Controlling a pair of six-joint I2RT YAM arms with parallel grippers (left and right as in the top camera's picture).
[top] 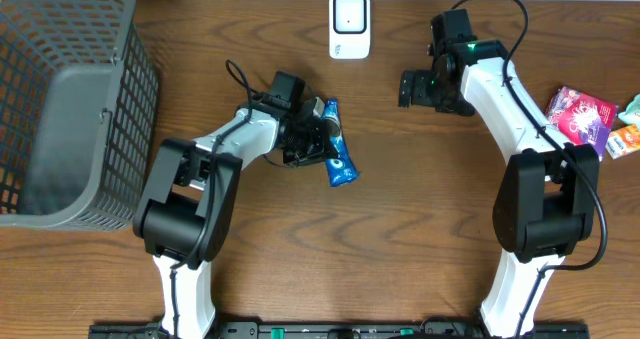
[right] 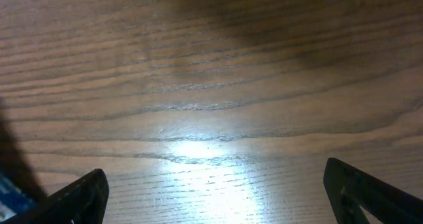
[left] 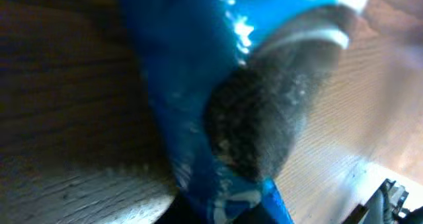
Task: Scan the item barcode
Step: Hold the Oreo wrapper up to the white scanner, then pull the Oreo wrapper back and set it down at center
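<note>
I am clamping my left gripper [top: 318, 137] on the blue packet [top: 340, 159], its jaws closed together on the wrapper. The packet is held in my left gripper near the middle of the overhead view, its long axis running from about 12 to 6 o'clock. In my left wrist view the glossy blue wrapper is filling most of the frame, too blurred to read any print. The white scanner [top: 349, 24] is sitting at 12 o'clock from the packet, well apart from it. I am holding my right gripper [top: 408, 87] at 2 o'clock from the packet, jaws wide apart over bare wood, gripping nothing. A grey basket [top: 140, 89] is standing at 9 o'clock, and a pink packet [top: 580, 114] is lying at 3 o'clock.
</note>
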